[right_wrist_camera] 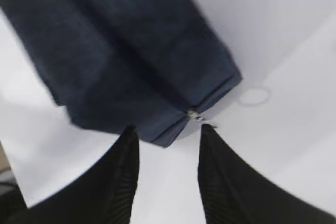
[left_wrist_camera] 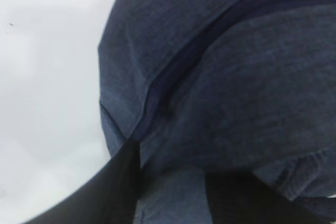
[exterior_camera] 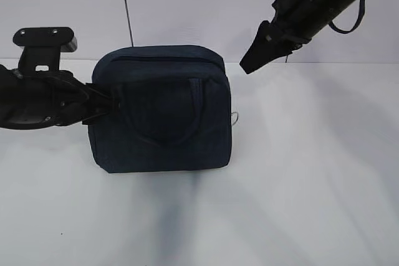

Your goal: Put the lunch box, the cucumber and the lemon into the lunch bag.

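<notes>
The lunch bag (exterior_camera: 161, 109) stood zipped on the white table (exterior_camera: 299, 204), no food in view. The left gripper (left_wrist_camera: 173, 192) straddled its side seam, jaws parted; the right gripper (right_wrist_camera: 168, 145) hovered spread above the ring pull (right_wrist_camera: 253, 96). Steadying the fabric before pulling was no longer needed.

Lunch bag (exterior_camera: 161, 113) — dark navy; table (exterior_camera: 312, 185) — plain white

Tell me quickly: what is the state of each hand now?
Left hand: open, fingers on either side of the lunch bag fabric at its side.
Right hand: open, empty, above the bag's zipper end.
</notes>
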### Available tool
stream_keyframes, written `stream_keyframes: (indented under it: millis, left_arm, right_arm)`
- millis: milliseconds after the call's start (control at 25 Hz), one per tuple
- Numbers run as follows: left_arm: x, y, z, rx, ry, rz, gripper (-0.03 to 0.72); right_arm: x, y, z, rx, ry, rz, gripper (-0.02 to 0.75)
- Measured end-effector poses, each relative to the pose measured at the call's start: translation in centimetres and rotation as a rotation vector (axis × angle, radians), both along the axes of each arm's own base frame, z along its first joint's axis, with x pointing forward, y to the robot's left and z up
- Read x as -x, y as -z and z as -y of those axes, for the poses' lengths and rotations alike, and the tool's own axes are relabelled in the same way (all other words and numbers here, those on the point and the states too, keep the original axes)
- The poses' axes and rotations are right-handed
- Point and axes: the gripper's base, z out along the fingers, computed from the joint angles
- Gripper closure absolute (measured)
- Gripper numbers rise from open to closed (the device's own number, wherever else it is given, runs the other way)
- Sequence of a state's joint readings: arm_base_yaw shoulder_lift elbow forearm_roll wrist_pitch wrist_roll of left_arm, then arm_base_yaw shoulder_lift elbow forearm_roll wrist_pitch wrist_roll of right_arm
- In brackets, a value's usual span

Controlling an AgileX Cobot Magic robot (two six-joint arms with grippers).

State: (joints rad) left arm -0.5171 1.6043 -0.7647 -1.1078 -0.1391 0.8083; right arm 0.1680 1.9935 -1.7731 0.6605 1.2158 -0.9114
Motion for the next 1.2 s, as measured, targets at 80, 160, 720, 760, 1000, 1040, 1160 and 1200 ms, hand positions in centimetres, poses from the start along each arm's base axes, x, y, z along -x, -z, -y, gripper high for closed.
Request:
stream_keyframes:
  millis: [80,160,720,760,1000,1040,1160,1200]
  left_arm:
    - [-0.1,-0.3,0.1,0.024,0.027,-0.023,0.405]
    - [0.1,-0.6,0.1,0.039,0.049,-0.034,0.402]
    - [3.9,-7.1,-1.1,0.183,0.273,-0.019,0.363]
    - [4.3,-7.3,-1.3,0.186,0.297,-0.030,0.363]
    - [6.0,-8.7,-2.9,0.174,0.399,-0.067,0.361]
    - [6.3,-9.0,-3.1,0.166,0.415,-0.067,0.361]
    - [7.3,-10.2,-4.1,0.136,0.432,-0.022,0.360]
    - [7.6,-10.6,-4.3,0.130,0.435,-0.009,0.360]
  right_arm:
    - [1.2,-0.6,-0.5,0.038,-0.039,0.017,0.428]
    - [2.1,-0.8,-0.6,0.066,-0.056,0.023,0.428]
    - [6.5,-5.8,0.2,0.048,-0.040,0.107,0.428]
    - [6.8,-6.2,0.3,0.044,-0.031,0.109,0.428]
    - [8.9,-7.2,0.7,0.030,0.014,0.090,0.428]
    - [9.5,-7.5,0.9,0.030,0.017,0.096,0.428]
    - [10.9,-8.4,1.4,0.054,0.015,0.127,0.428]
    - [11.5,-9.0,1.6,0.062,0.017,0.146,0.428]
